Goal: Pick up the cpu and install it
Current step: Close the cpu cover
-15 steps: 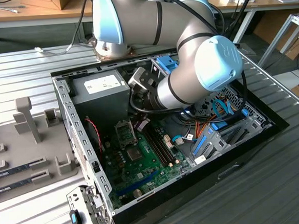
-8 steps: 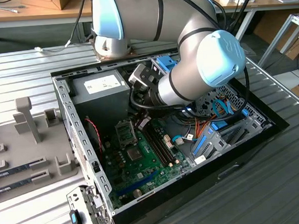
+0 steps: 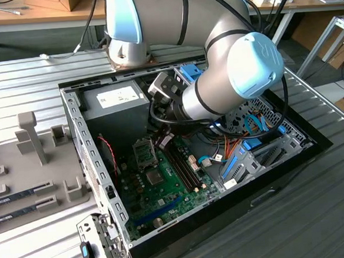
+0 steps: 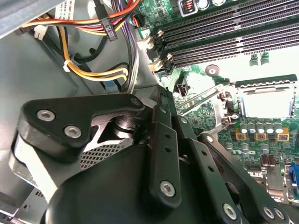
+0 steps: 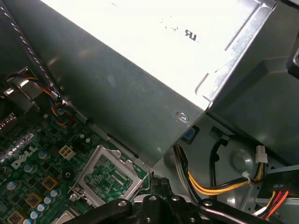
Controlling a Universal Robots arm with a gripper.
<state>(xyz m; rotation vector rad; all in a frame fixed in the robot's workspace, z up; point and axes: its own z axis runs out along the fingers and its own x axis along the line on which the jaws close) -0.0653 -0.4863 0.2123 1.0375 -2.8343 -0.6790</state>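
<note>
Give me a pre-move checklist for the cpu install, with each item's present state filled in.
1. Position: the gripper hangs inside the case, over the board and beside the cpu socket: ok.
2. Hold: whether the cpu is in the gripper: no; the gripper is shut and empty.
3. Socket open and empty: cannot tell; glare covers its centre in the second wrist view.
4. Wiring: the yellow cable bundle lies off the socket: ok.
5. Clearance from the power supply: cannot tell; the gripper is close beside it.

power supply label: print too small to read | green circuit board: white lettering, reads DELL
</note>
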